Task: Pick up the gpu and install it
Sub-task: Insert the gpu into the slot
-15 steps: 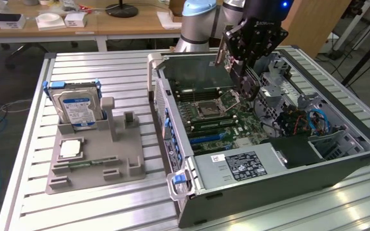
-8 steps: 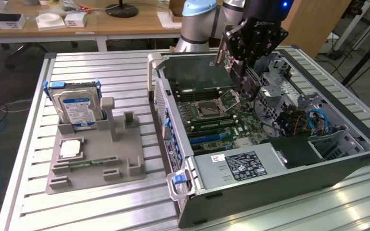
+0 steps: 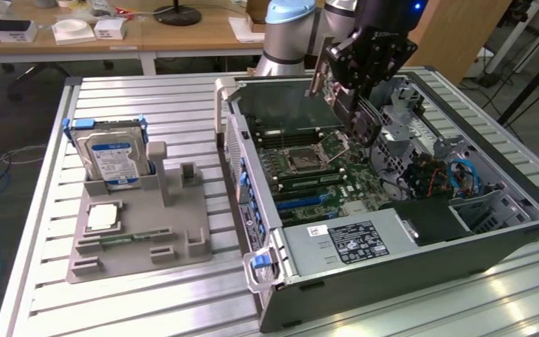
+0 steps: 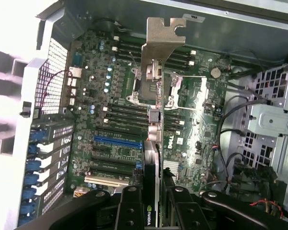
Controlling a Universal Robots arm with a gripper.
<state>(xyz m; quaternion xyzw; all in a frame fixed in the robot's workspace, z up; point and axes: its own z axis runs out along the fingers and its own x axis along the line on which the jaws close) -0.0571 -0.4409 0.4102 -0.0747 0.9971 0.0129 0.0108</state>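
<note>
The gpu (image 4: 155, 103) hangs edge-on over the motherboard (image 4: 105, 96) of the open computer case (image 3: 391, 260), its metal end bracket leading. My gripper (image 4: 154, 194) is shut on the card's dark body, one black finger on each side. In the exterior view the gripper (image 3: 356, 98) holds the gpu (image 3: 324, 78) tilted above the case's back part, clear of the board. A blue expansion slot (image 4: 117, 142) lies on the motherboard beside the card's line.
A silver hard drive (image 3: 110, 151) with blue rails stands in a grey holder (image 3: 138, 232) on the slatted metal table (image 3: 45, 281), at the exterior view's left. Inside the case are a drive cage (image 4: 273, 124), cables (image 3: 462, 175) and the power supply (image 3: 344, 242).
</note>
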